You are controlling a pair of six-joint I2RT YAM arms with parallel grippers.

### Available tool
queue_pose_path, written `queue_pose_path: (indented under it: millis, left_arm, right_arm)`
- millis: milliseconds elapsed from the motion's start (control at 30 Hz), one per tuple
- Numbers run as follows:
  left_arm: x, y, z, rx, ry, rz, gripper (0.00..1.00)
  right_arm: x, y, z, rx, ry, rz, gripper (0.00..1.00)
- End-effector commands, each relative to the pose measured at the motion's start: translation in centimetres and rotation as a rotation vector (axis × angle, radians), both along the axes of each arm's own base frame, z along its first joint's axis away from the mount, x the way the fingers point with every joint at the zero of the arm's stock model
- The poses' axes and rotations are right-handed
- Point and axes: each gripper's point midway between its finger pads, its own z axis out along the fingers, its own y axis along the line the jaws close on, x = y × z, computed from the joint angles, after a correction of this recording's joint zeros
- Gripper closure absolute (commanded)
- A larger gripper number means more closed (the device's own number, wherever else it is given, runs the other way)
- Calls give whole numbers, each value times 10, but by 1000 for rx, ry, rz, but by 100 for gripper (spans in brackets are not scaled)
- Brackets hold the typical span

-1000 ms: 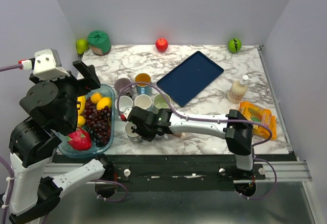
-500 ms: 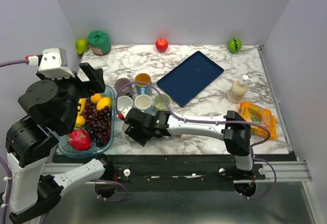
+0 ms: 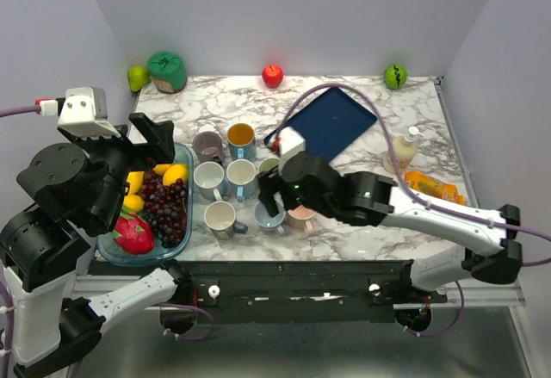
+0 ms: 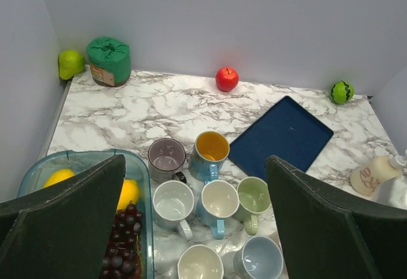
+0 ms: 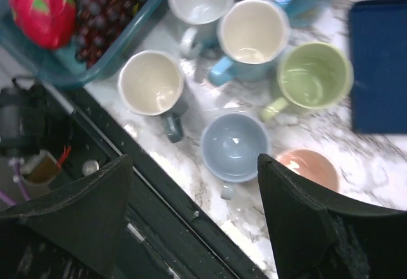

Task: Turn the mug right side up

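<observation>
At the lower left of the top view, the grey mug (image 3: 220,216) upright on the worktop (image 3: 215,107), beside the fruit tray (image 3: 190,206), my right fingers (image 5: 305,228) spread wide above the mugs, my left fingers (image 4: 63,215) spread too.

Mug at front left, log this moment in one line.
front-left mug: upright | right jaws: open, empty | left jaws: open, empty | task: looks done
</observation>
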Motion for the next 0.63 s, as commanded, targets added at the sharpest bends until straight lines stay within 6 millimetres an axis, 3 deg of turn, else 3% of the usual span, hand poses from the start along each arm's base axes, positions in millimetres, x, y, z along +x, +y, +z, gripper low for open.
queue_pose_path:
  millis: [0, 33, 167, 267, 400, 600]
  left_arm:
    - [-12, 2, -11, -18, 24, -31, 1]
    - [-15, 3, -12, -27, 24, -35, 1]
    - [-19, 3, -20, -41, 36, -46, 1]
    - [-22, 2, -24, -47, 50, -56, 1]
    - [-21, -5, -21, -42, 47, -92, 1]
    - [-21, -6, -12, -40, 44, -96, 1]
  right_arm:
    - [41, -91, 5, 18, -27, -432, 14]
    - [46, -113, 22, 72, -51, -489, 14]
    - [56, -166, 71, 179, -172, -636, 11]
    - [55, -193, 102, 234, -229, -666, 9]
    - [49, -213, 128, 288, -264, -672, 8]
    - [44, -222, 148, 344, -274, -661, 6]
